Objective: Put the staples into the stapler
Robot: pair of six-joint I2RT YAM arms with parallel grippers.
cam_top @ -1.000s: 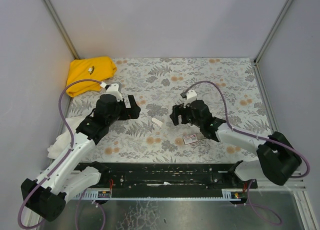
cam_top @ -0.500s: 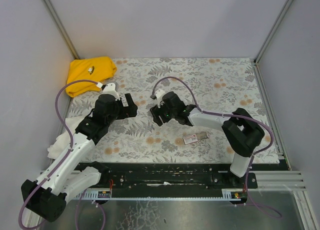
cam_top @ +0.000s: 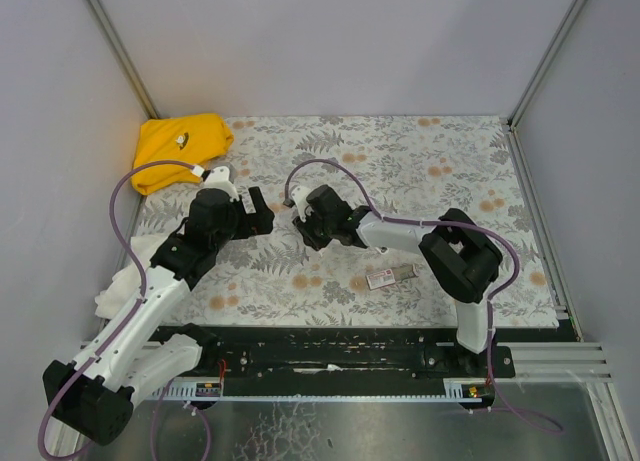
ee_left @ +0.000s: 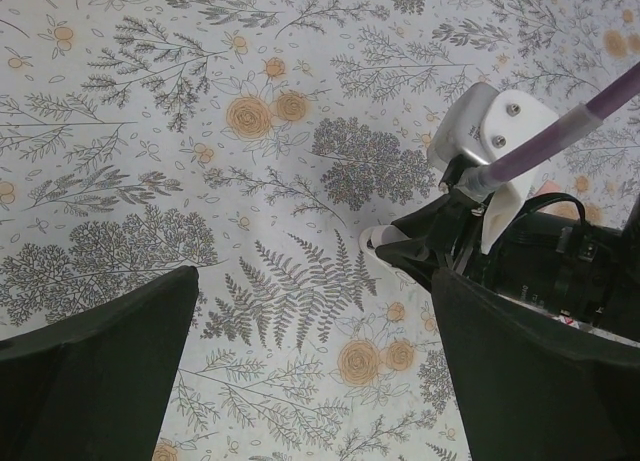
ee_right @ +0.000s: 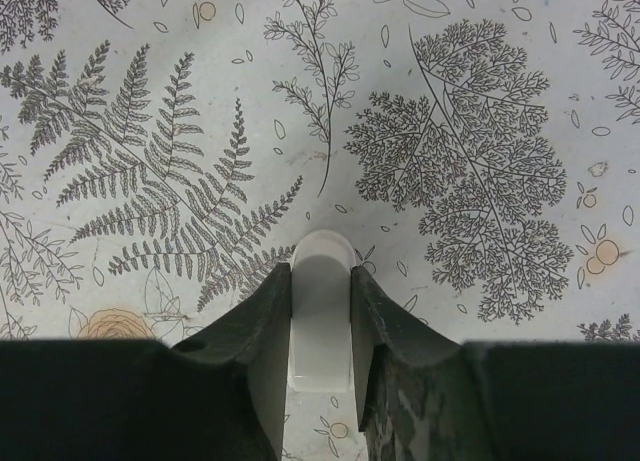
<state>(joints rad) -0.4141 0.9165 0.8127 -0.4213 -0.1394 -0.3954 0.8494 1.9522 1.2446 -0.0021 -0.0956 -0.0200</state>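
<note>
The stapler (ee_right: 322,311), small, pale and round-ended, lies on the floral mat between the fingers of my right gripper (ee_right: 322,281), whose jaws press on both its sides. From above, the right gripper (cam_top: 303,231) covers the stapler. A pale tip of the stapler (ee_left: 372,239) shows under the right gripper in the left wrist view. My left gripper (cam_top: 255,213) hangs just left of it, open and empty, jaws wide in its own view (ee_left: 310,381). The staples' small red-and-white box (cam_top: 390,276) lies on the mat nearer the front; the strip itself I cannot make out.
A yellow cloth (cam_top: 180,149) lies at the back left corner. A white cloth (cam_top: 125,271) sits at the left edge under the left arm. Grey walls close in three sides. A black rail (cam_top: 330,346) runs along the near edge.
The right arm swung left across the mat to the stapler and its jaws closed onto it. The left arm stayed put with jaws wide.
</note>
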